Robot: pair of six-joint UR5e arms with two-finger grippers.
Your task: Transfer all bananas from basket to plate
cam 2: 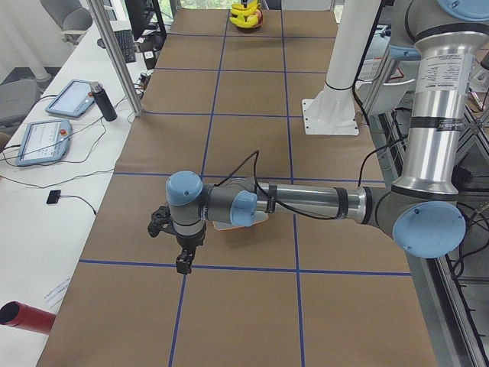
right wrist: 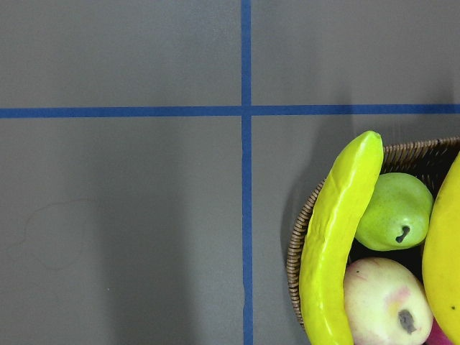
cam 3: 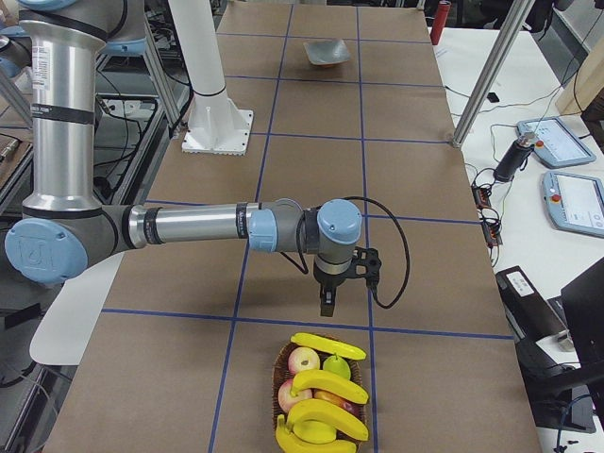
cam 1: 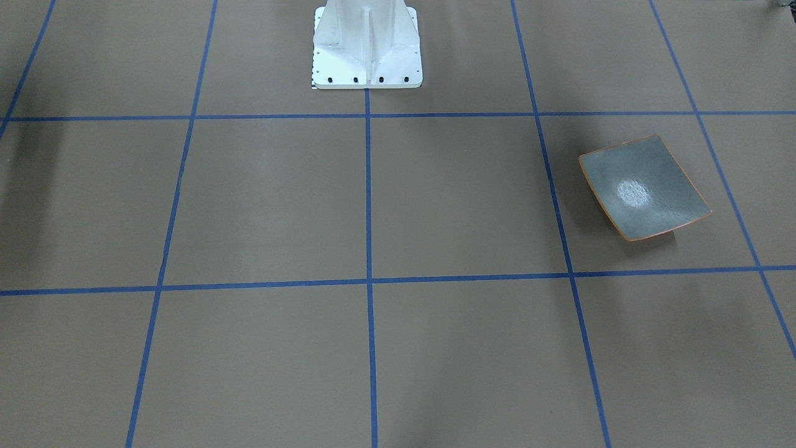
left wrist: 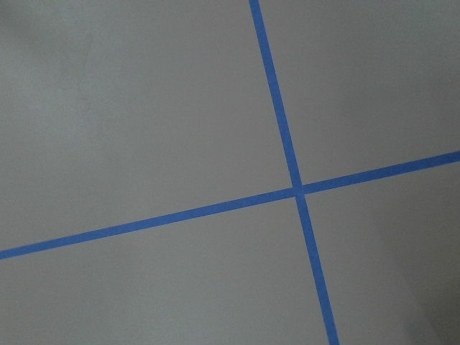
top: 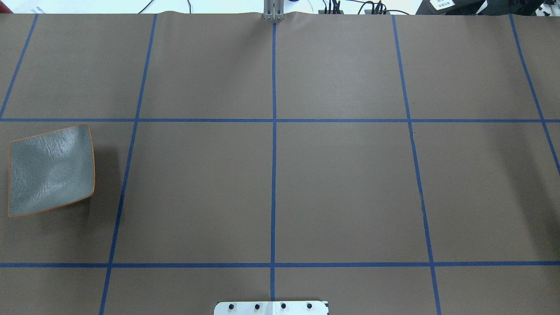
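Observation:
Several yellow bananas (cam 3: 327, 382) lie in a wicker basket (cam 3: 280, 370) at the table's near end in the exterior right view, on top of other fruit. The right wrist view shows one banana (right wrist: 336, 237) along the basket's rim (right wrist: 297, 241). The grey-green plate (top: 50, 170) sits empty at the table's left end and also shows in the front-facing view (cam 1: 643, 186). My right gripper (cam 3: 327, 307) hangs just short of the basket, pointing down; I cannot tell whether it is open or shut. My left gripper (cam 2: 183, 264) hangs beside the plate; I cannot tell its state either.
A green pear (right wrist: 392, 212) and an apple (right wrist: 384, 302) lie in the basket among the bananas. The white robot base (cam 1: 367, 43) stands at the table's middle edge. Tablets (cam 3: 555, 140), a red cylinder (cam 2: 23, 317) and aluminium posts (cam 2: 114, 53) stand along the operators' bench.

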